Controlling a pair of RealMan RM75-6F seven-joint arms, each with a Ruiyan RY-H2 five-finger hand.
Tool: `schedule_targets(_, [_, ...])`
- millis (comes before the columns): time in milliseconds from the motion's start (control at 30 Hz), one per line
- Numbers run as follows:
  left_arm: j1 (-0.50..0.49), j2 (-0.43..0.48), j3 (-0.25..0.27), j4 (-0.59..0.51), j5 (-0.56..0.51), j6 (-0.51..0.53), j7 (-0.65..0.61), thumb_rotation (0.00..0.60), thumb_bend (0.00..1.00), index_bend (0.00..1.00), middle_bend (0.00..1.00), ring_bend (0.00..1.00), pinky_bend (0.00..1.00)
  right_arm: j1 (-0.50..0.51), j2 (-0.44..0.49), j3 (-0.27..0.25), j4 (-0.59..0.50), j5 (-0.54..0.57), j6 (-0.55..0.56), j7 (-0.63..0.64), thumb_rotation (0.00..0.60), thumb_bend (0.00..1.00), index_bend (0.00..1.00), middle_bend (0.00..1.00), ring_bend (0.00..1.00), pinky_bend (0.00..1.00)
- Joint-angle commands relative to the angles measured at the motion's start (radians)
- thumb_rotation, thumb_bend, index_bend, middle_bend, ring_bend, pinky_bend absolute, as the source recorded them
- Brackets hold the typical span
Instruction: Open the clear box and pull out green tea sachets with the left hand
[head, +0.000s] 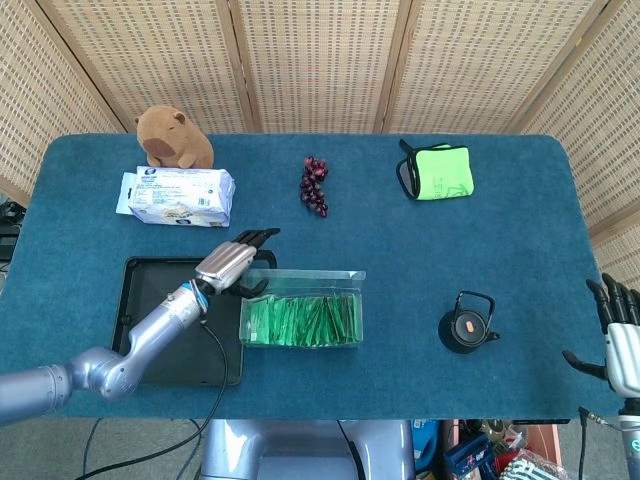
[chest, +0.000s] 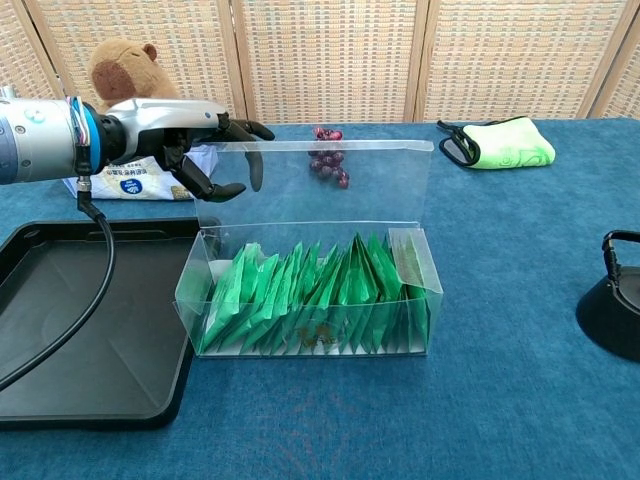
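At lower centre of the head view, one clear box (head: 302, 318) lies with its long axis left-right, lid (chest: 318, 182) standing upright. Green tea sachets (chest: 310, 300) stand packed on edge; count unclear. Left hand (head: 229, 264) hovers at the lid's left end, fingers half closed. Right hand (head: 618, 340), lower right, fingers apart.

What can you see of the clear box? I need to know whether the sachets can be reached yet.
The clear box is a thin, see-through plastic carton resting on the blue table, beside the black tray. Its lid stands upright at the back, so the top is open. Green tea sachets stand packed in a row inside. The left hand is at the lid's left end; contact is unclear.
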Motion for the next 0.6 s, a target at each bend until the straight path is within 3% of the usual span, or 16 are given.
schedule_targets(33, [-0.009,0.006,0.004,-0.003,-0.017,-0.010,0.002,0.600,0.54,0.54,0.00,0.00,0.00,0.000,-0.001,0.000,0.000,0.000,0.000,-0.001,0.600,0.00,0.00,0.00,0.00,0.00])
schedule_targets(600, [-0.079,0.073,0.016,-0.045,-0.226,-0.076,0.025,0.600,0.54,0.58,0.00,0.00,0.00,-0.001,0.001,-0.003,-0.001,-0.007,0.004,0.005,0.600,0.00,0.00,0.00,0.00,0.00])
